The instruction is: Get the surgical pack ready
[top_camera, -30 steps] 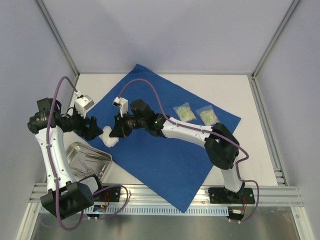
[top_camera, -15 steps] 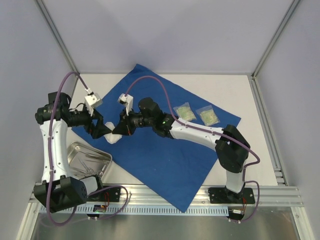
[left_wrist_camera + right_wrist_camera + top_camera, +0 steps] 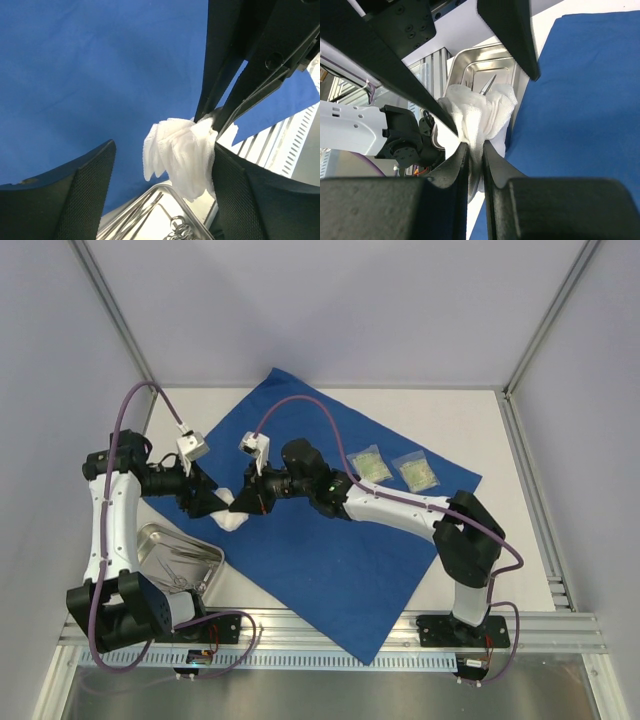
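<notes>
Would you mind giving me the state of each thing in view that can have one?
blue drape, spread open, unfolded.
white gauze, bunched, pinched by the right gripper.
right gripper, jaws shut on the white gauze.
left gripper, jaws open, straddling the gauze.
steel tray, upright, holding instruments.
one packet, flat on the drape.
other packet, flat on the drape beside it.

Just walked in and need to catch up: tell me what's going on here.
The right gripper is shut on a wad of white gauze, holding it over the left edge of the blue drape, beside the steel tray. The left gripper is open, its fingers either side of the gauze. Two small packets lie farther right on the drape.
</notes>
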